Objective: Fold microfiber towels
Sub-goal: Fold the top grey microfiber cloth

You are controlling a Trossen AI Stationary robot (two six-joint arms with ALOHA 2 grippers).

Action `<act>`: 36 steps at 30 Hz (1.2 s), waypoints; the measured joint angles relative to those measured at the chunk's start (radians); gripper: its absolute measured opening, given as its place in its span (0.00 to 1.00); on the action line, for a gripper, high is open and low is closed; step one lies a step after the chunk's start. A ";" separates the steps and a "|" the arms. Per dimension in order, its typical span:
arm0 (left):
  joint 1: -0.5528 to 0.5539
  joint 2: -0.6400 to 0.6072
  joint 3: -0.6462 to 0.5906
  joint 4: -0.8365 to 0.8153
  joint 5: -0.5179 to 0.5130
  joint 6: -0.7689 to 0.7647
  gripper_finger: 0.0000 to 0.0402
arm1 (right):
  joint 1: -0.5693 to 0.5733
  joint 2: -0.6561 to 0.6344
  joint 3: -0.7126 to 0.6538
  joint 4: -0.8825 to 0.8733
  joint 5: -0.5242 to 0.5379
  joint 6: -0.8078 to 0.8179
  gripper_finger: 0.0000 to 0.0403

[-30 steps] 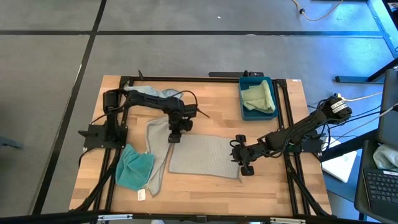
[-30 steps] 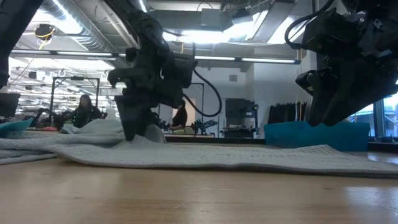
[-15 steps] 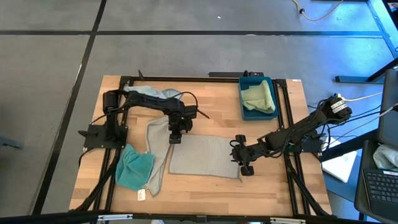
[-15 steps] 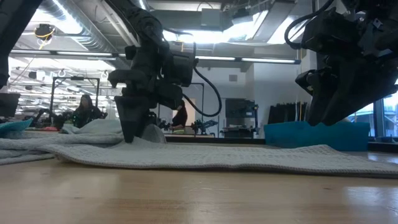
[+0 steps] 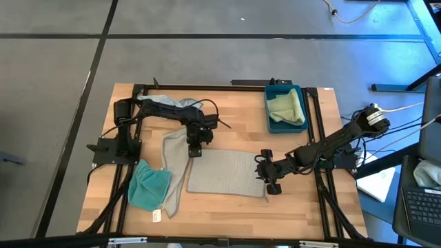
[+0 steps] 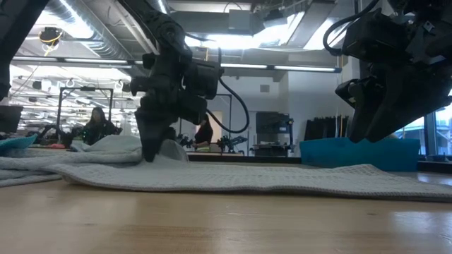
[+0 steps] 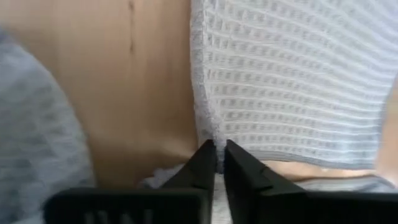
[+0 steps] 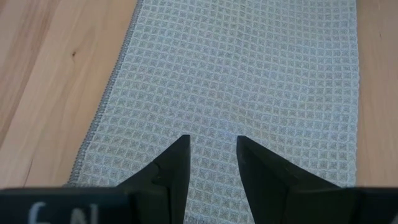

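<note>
Grey waffle towel (image 5: pixel 227 173) lies spread flat at the middle of the table (image 5: pixel 303 207), and its far left corner is now caught: a moment ago my left pincer (image 5: pixel 193 152) stood open over that hem, and it has since snapped nearly shut on the cloth, so the first fold can start from there. My right pincer (image 5: pixel 270 180) hovers half open over the towel's right edge, holding nothing.

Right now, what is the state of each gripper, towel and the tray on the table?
left gripper: shut on the grey towel's corner.
right gripper: open, over the grey towel's other end.
grey towel: spread flat, unfolded.
teal towel: crumpled.
blue tray: holds the pale green towel, bunched up.
</note>
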 joint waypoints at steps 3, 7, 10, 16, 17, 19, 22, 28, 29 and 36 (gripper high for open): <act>0.000 0.000 0.000 -0.014 0.021 -0.030 0.01 | 0.000 0.000 0.000 0.000 0.000 0.000 0.33; -0.002 0.000 0.021 -0.072 0.023 -0.044 0.01 | 0.000 0.000 0.000 0.000 0.000 -0.001 0.33; -0.007 -0.001 0.067 -0.108 0.011 -0.045 0.00 | 0.000 0.000 0.000 0.002 0.000 0.000 0.33; -0.031 -0.002 0.192 -0.108 0.008 -0.043 0.00 | 0.000 0.000 0.000 0.080 0.000 -0.002 0.33; -0.035 -0.002 0.208 -0.102 0.008 -0.043 0.00 | 0.000 0.000 0.000 0.101 0.000 -0.003 0.33; -0.043 -0.002 0.234 -0.088 0.008 -0.044 0.00 | 0.001 0.000 0.000 0.143 0.000 -0.007 0.33; -0.052 -0.002 0.260 -0.086 0.008 -0.055 0.00 | 0.002 0.000 0.000 0.223 0.000 -0.034 0.33; -0.056 -0.002 0.269 -0.083 0.008 -0.071 0.00 | 0.002 0.063 0.013 0.558 0.024 -0.269 0.33; -0.056 -0.002 0.269 -0.082 0.008 -0.073 0.00 | 0.002 0.087 0.031 0.576 0.026 -0.343 0.33; -0.056 -0.002 0.269 -0.030 0.025 -0.112 0.00 | -0.030 0.308 0.362 0.240 -0.021 -0.595 0.36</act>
